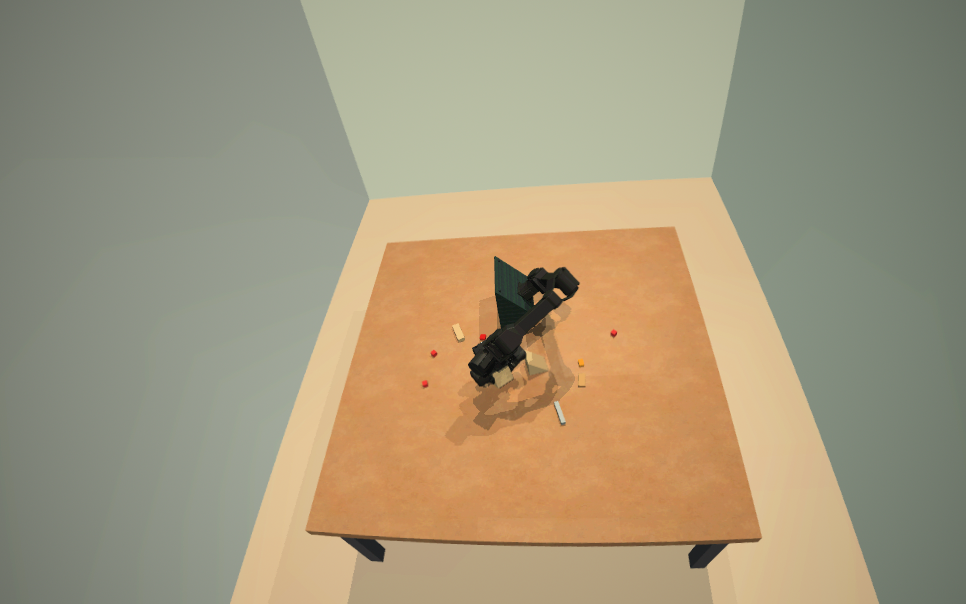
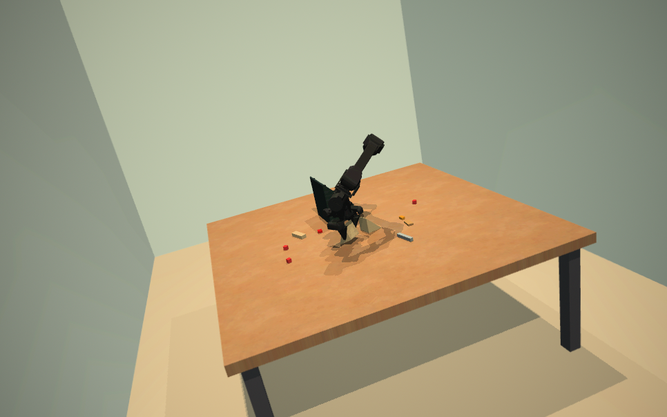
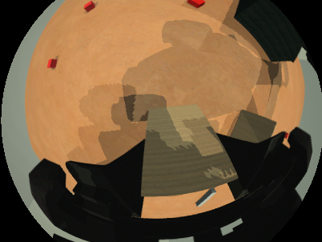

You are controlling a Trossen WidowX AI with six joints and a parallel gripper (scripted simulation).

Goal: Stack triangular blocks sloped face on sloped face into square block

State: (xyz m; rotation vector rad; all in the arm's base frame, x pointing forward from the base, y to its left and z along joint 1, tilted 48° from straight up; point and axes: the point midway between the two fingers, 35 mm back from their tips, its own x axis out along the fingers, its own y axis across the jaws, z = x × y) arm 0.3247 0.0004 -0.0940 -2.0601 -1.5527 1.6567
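My gripper (image 1: 502, 370) (image 2: 350, 230) (image 3: 178, 138) is shut on a pale wooden triangular block (image 1: 503, 378) (image 2: 351, 232) (image 3: 184, 164), one finger on each side. The held block looks tilted and low over the table; whether it touches the table cannot be told. The other triangular block (image 1: 535, 365) (image 2: 369, 226) (image 3: 255, 127) rests on the table just right of the held one, apart from it, with a sloped face showing. My fingers hide parts of the held block's sides.
A tall dark green wedge (image 1: 508, 284) (image 2: 320, 199) (image 3: 270, 28) stands behind, beside the arm. A cream block (image 1: 458, 332) and several red cubes, one here (image 1: 433, 353), lie left. An orange cube (image 1: 581, 363), small tan block (image 1: 581, 381) and grey bar (image 1: 559, 413) (image 3: 206, 197) lie right.
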